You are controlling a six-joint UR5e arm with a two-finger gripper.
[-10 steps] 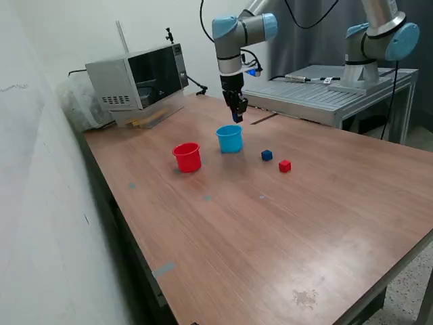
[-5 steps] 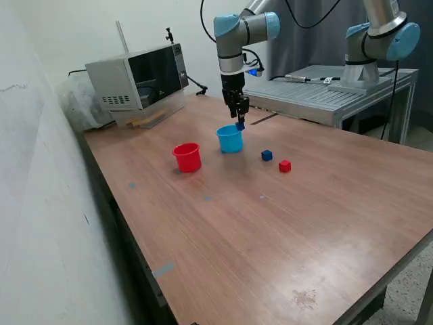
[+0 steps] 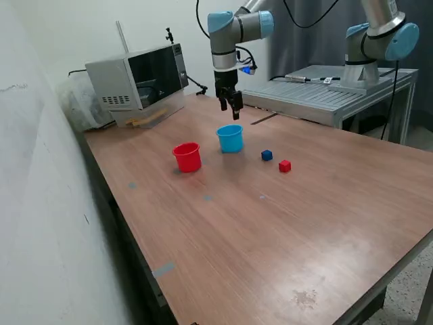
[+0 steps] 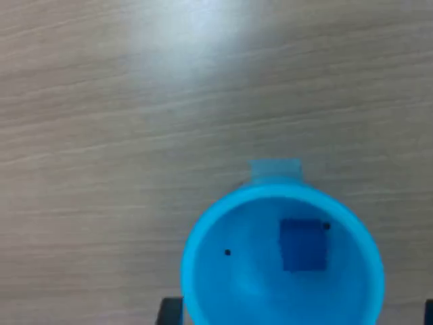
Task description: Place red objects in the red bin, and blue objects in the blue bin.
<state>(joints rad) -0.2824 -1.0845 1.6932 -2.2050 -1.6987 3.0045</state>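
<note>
The light blue cup [image 3: 230, 138] stands on the table, and the wrist view looks straight down into this cup [image 4: 223, 284] with one dark blue cube [image 4: 303, 245] lying inside. My gripper [image 3: 231, 110] hangs above and slightly behind the cup, fingers apart and empty. The red cup [image 3: 187, 157] stands to the exterior view's left of the blue cup. A second dark blue cube [image 3: 266, 155] and one red cube [image 3: 285, 166] lie on the table to the exterior view's right of the blue cup. No other red cube shows.
A microwave [image 3: 139, 81] stands at the back on the exterior view's left. A second robot arm [image 3: 379, 40] stands on a grey metal bench [image 3: 325, 91] behind the wooden table [image 3: 270, 230].
The gripper held a dark blue cube over the blue cup, then opened; the cube dropped into the cup. The gripper has since risen and shifted slightly to the exterior view's left.
</note>
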